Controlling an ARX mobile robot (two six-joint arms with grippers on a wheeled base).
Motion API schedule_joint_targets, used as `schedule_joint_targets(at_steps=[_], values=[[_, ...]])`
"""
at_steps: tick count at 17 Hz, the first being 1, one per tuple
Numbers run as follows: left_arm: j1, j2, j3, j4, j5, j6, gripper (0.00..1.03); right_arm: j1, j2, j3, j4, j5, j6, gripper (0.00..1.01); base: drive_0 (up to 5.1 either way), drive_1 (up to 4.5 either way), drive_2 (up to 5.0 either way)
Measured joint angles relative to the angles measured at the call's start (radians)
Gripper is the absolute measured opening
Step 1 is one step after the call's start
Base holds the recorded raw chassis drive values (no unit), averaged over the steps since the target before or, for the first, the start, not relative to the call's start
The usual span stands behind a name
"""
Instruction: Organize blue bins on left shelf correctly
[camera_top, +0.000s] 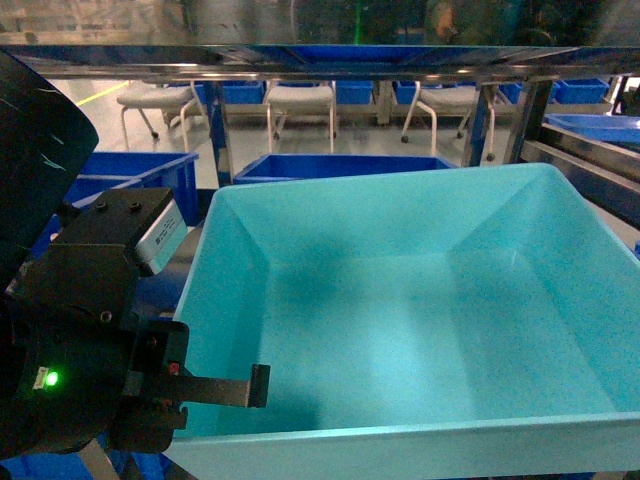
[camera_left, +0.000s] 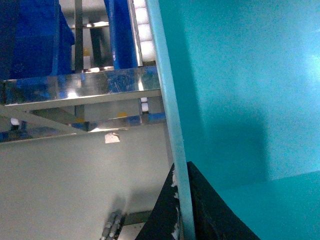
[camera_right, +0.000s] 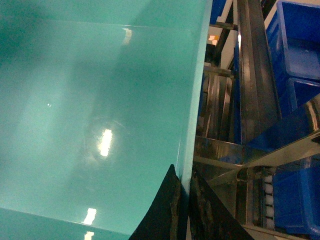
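Bin (camera_top: 400, 300): pale turquoise tub, upright and empty, filling the head view – in front of the shelf, near rim at the bottom edge.
Left gripper (camera_left: 182, 210): dark fingers (camera_left: 210, 215) astride the bin's left rim, one inside the wall, one outside – clamped on it.
Right gripper (camera_right: 184, 210): fingers (camera_right: 167, 210) pinch the right rim in the same way, gripping the bin.
Shelf (camera_top: 300, 62): shiny steel beams above and behind the bin; white rollers (camera_left: 142, 22) show beside the left rim.
Crates (camera_top: 340, 165): royal blue, behind the bin.
Chairs (camera_top: 300, 100): white, in the background beyond the shelf.
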Motion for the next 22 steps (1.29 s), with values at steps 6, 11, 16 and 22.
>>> schedule_joint_targets(at_steps=[6, 11, 16, 22], values=[[0.012, 0.004, 0.003, 0.004, 0.018, -0.001, 0.02, 0.000, 0.021, 0.005, 0.016, 0.001, 0.001, 0.03, 0.0, 0.00, 0.0], [0.085, 0.119, 0.088, 0.047, 0.071, 0.065, 0.02, 0.000, 0.193, 0.114, 0.030, 0.017, 0.042, 0.03, 0.0, 0.00, 0.0], [0.142, 0.223, 0.180, 0.044, 0.090, 0.162, 0.02, 0.007, 0.381, 0.214, 0.033, 0.023, 0.072, 0.03, 0.0, 0.00, 0.0], [0.148, 0.225, 0.182, 0.050, 0.091, 0.185, 0.02, 0.013, 0.402, 0.216, 0.035, 0.027, 0.082, 0.03, 0.0, 0.00, 0.0]])
